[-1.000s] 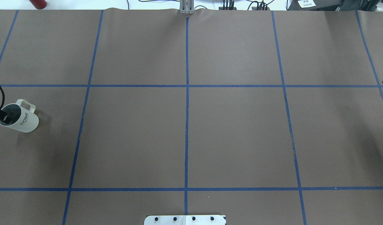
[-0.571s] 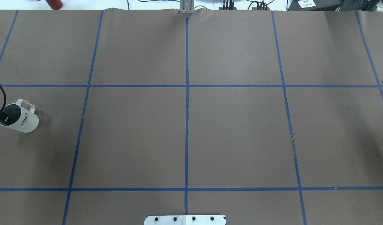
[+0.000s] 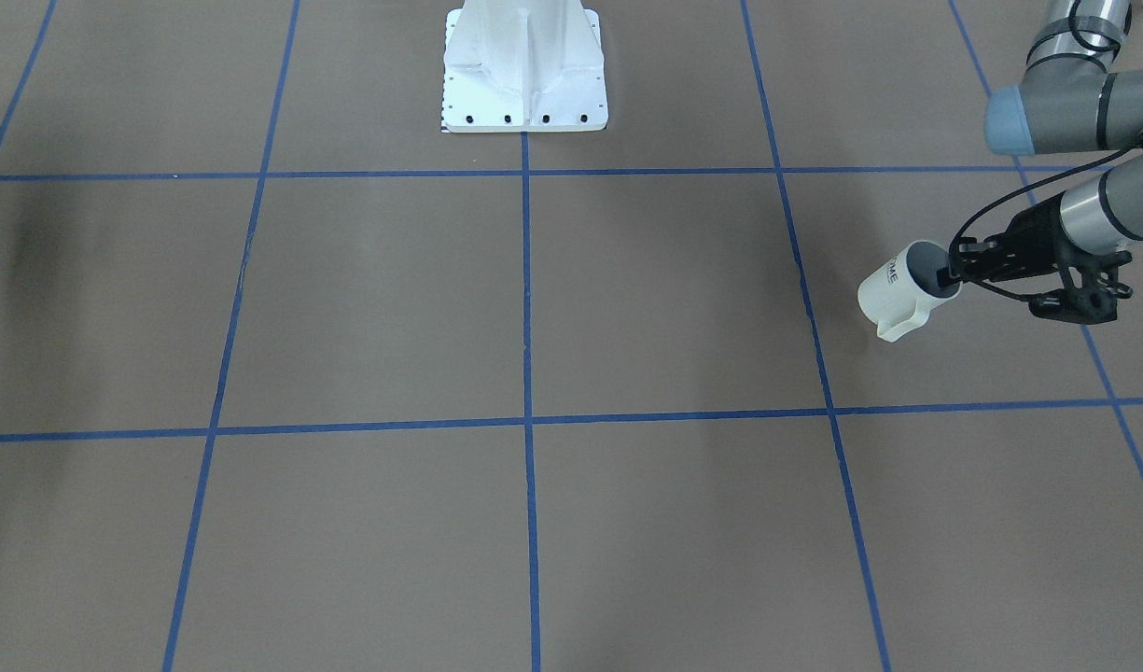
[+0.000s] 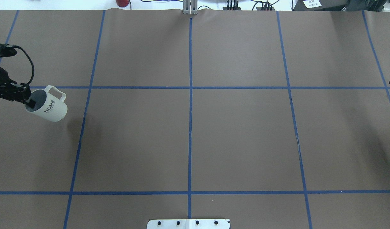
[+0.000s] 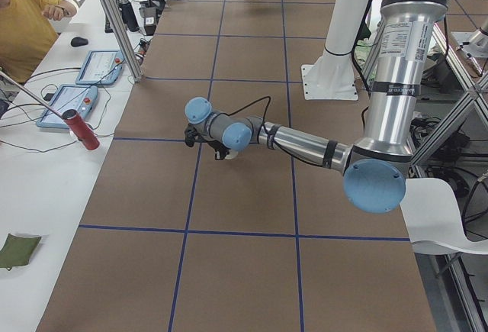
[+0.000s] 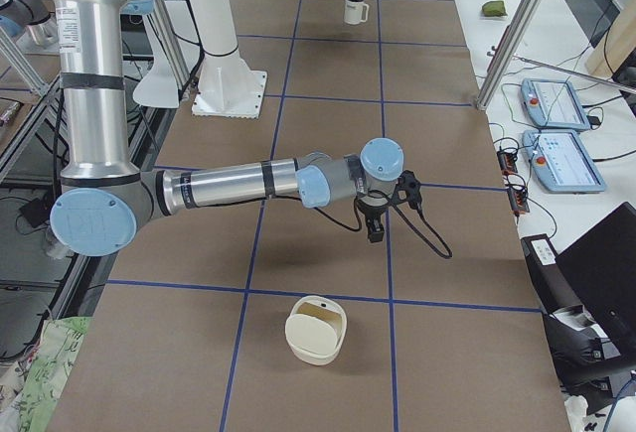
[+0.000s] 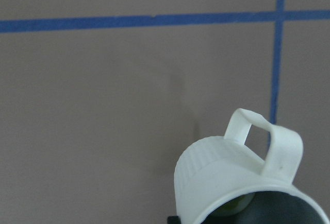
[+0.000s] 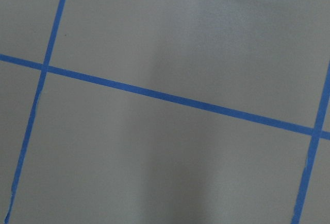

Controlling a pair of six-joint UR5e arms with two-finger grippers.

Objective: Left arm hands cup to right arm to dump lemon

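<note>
At the far left of the overhead view, the left gripper (image 4: 30, 101) has its fingers pinching the rim of the cup (image 4: 51, 108), one finger inside the mouth, with the handle on the far side. The cup hangs above the counter (image 4: 188, 133), its shadow thrown apart from it, and the lemon (image 7: 236, 208) peeks out inside. This looks like the carry toward the handover. Far right, the right gripper (image 6: 376, 233) hovers well apart; I cannot tell whether its fingers are spread. Next, both arms need to meet mid-counter.
</note>
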